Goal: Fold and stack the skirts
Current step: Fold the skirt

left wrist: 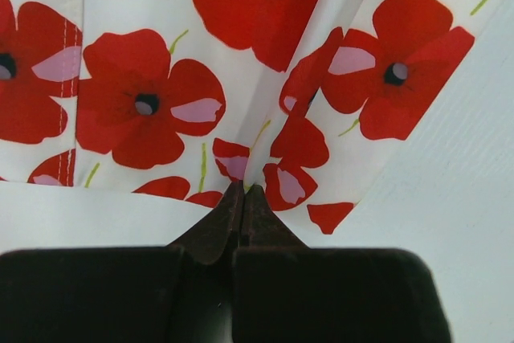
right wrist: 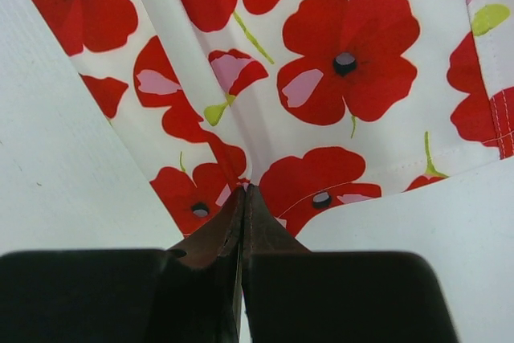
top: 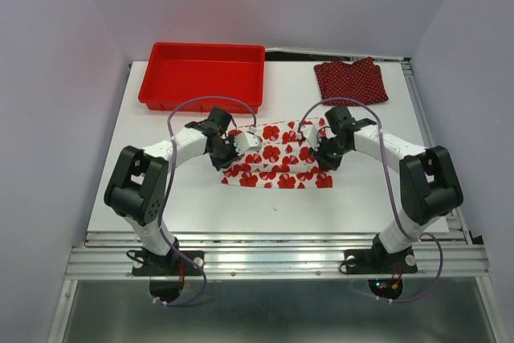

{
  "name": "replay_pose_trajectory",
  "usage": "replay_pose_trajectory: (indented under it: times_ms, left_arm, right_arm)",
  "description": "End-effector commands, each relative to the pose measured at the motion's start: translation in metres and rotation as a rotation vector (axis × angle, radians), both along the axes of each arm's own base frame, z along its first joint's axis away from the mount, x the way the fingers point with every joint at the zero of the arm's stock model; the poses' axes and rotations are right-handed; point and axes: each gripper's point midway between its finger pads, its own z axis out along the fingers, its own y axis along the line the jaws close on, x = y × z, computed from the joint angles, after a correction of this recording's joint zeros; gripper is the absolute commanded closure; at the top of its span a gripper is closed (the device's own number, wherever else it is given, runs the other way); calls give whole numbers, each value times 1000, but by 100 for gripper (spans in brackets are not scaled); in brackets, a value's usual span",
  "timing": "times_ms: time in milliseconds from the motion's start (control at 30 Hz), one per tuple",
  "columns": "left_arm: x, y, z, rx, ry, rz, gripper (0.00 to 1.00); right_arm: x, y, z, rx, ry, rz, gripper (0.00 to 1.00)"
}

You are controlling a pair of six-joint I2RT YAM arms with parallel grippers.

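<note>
White table [top: 193, 206], with a red plastic tray [top: 201, 105] at its far left. Mid-table, between the arms: the flowered skirt [top: 281, 168], spread wide. Looks light, thin and limp; probably sags and creases unless lifted by both side edges in step. At the far right corner, well apart: the polka-dot skirt [top: 351, 79]. At either side of the flowered cloth: the left tool [left wrist: 243, 190] and the right tool [right wrist: 245, 190], each pinched tight on a fold.

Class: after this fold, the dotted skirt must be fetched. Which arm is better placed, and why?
Probably right. The dotted skirt lies at the far right corner, just beyond the right tool, which is pinching the flowered skirt. The left tool pinches its opposite side, farther away.
</note>
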Motion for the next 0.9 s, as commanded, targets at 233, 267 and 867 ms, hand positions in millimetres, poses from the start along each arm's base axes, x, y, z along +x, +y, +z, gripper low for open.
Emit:
replay_pose_trajectory:
  times_ms: [233, 267, 867]
  left_arm:
    - [16, -3, 41, -11, -73, 29, 100]
    - [15, -1, 45, -10, -77, 27, 100]
    - [-20, 12, 19, 44, -10, -54, 100]
  right_arm:
    - [32, -1, 52, -13, -143, -2, 99]
    - [30, 0, 57, -5, -144, 3, 99]
    - [-28, -9, 15, -10, 11, 9, 99]
